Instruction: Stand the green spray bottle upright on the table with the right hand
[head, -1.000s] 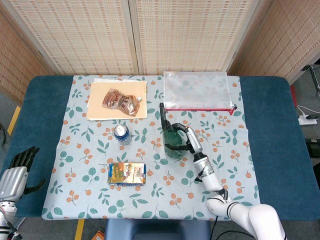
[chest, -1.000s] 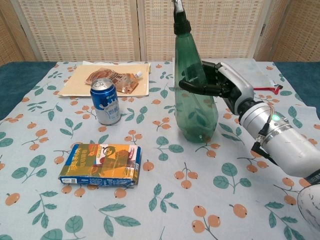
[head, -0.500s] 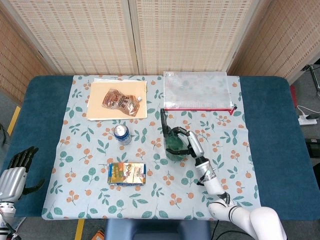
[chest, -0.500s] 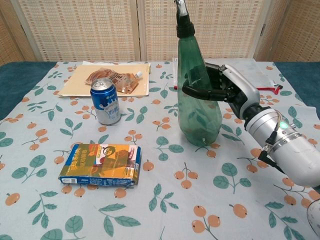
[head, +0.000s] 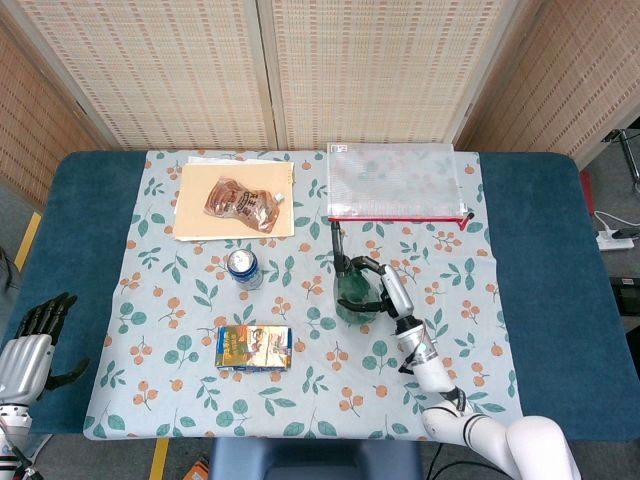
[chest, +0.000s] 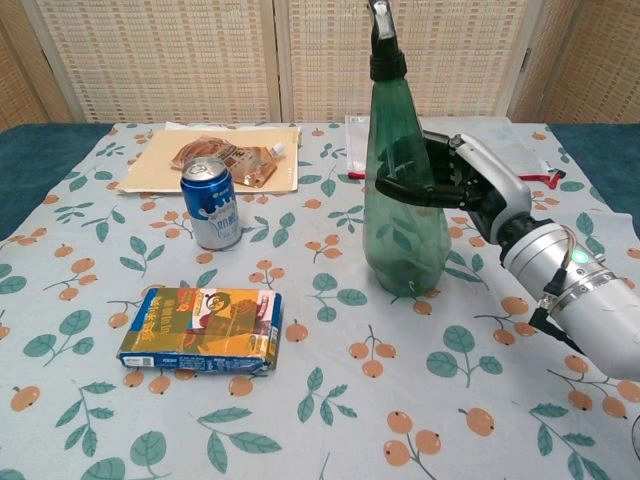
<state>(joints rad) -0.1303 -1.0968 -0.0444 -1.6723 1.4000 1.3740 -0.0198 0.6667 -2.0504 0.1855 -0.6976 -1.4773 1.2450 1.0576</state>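
Note:
The green spray bottle (chest: 404, 235) stands nearly upright on the patterned cloth, its black nozzle at the top; in the head view the green spray bottle (head: 352, 288) shows from above, right of centre. My right hand (chest: 462, 190) grips the bottle's body from the right, fingers wrapped around its front. The same right hand (head: 388, 292) shows in the head view. My left hand (head: 32, 338) hangs off the table's left edge, fingers apart and holding nothing.
A blue can (chest: 211, 203) stands left of the bottle. A flat snack box (chest: 202, 329) lies in front. A brown pouch (chest: 222, 156) rests on a tan folder (head: 190, 222). A clear zip pouch (head: 396, 180) lies behind.
My right hand has shifted the bottle slightly to the right and brought it from a leftward lean to nearly vertical. The left hand has stayed put.

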